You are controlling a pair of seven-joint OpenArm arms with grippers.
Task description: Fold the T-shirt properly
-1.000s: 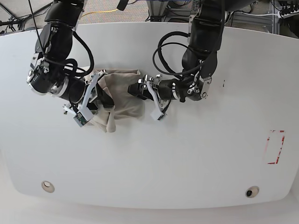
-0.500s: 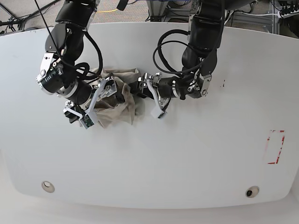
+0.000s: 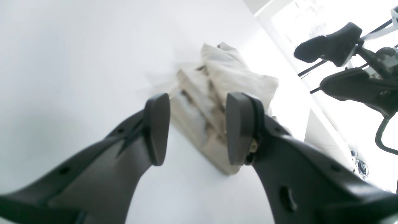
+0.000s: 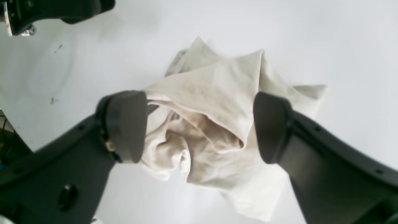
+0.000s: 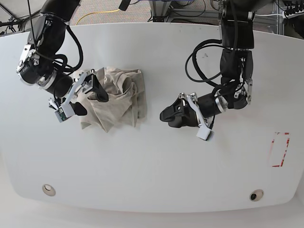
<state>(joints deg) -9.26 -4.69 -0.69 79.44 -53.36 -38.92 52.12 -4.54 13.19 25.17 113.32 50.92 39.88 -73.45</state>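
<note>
The beige T-shirt (image 5: 116, 97) lies on the white table (image 5: 152, 166) as a crumpled, roughly folded bundle, left of centre. My right gripper (image 5: 90, 99) hovers at its left edge, open, its two fingers straddling the cloth without pinching it. In the right wrist view the T-shirt (image 4: 217, 124) shows between and beyond the spread fingers of the right gripper (image 4: 199, 127). My left gripper (image 5: 165, 115) stands open to the right of the shirt, apart from it. In the left wrist view the T-shirt (image 3: 214, 102) lies ahead of the left gripper (image 3: 199, 129), untouched.
A red rectangular outline (image 5: 280, 149) is marked near the table's right edge. Two round inserts (image 5: 48, 190) (image 5: 256, 195) sit near the front edge. Cables and frame parts run behind the far edge.
My right gripper opened, let the shirt go and drew back to the left. The left arm pulled away to the right, off the shirt. The shirt settled into a looser bundle.
</note>
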